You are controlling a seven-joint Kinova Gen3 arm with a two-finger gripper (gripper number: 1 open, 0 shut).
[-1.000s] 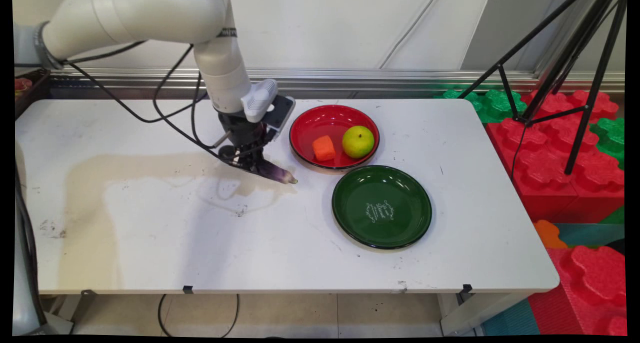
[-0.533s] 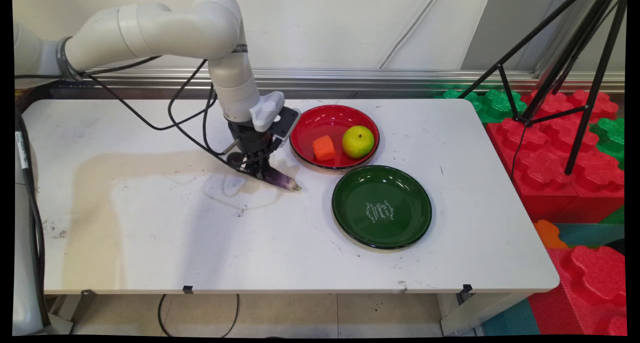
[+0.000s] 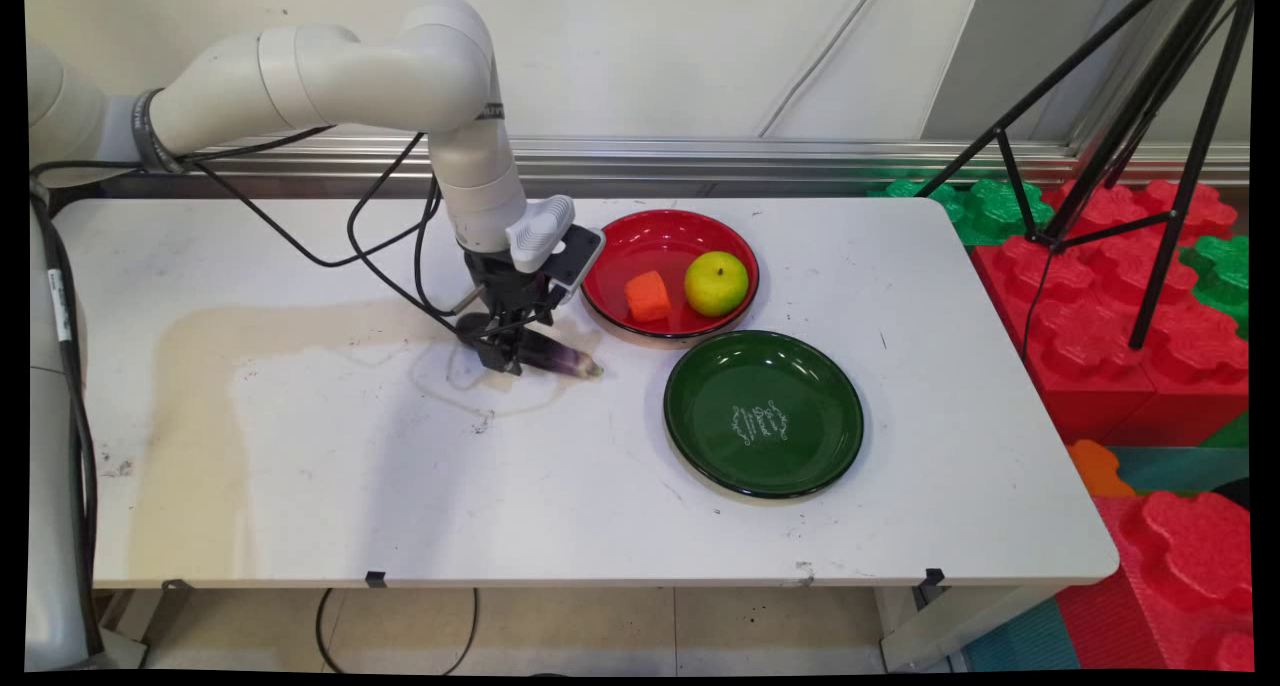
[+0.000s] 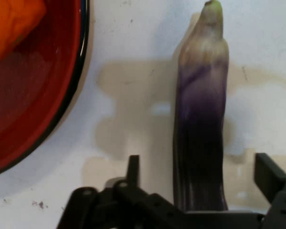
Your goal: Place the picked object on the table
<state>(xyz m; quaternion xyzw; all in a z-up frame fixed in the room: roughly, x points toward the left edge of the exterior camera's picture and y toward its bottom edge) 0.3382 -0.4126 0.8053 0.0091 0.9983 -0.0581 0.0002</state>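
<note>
Gripper (image 3: 510, 351) low over the table (image 3: 700, 546), just left of the red plate (image 3: 660, 236). Hand view: fingers (image 4: 133, 164) stand apart, one on each side of the eggplant (image 4: 200, 119), with a strip of bare table showing between each finger and the skin, so it straddles the eggplant and grips nothing. The eggplant (image 3: 565, 358) lies flat on the table, its pale greenish tip pointing away from the gripper toward the gap between the two plates; it is near the red plate's rim but does not touch it. The red plate holds an orange block (image 3: 648, 296) and a yellow-green fruit (image 3: 716, 283), side by side. The green plate (image 3: 720, 376), nearer the camera and close beside the red one, has nothing on it but white lettering. As things lie, the eggplant is on neither plate and no finger bears on it. Hard to make out: the eggplant's thick end runs under the gripper's black linkage in both views, so its full length is not seen. The hand view cuts the red plate (image 4: 38, 95) to an arc and the orange block (image 4: 9, 19) to a corner; the fruit and the green plate fall outside it. A tan stain spreads across the table under and around the gripper; what it is I cannot tell.
</note>
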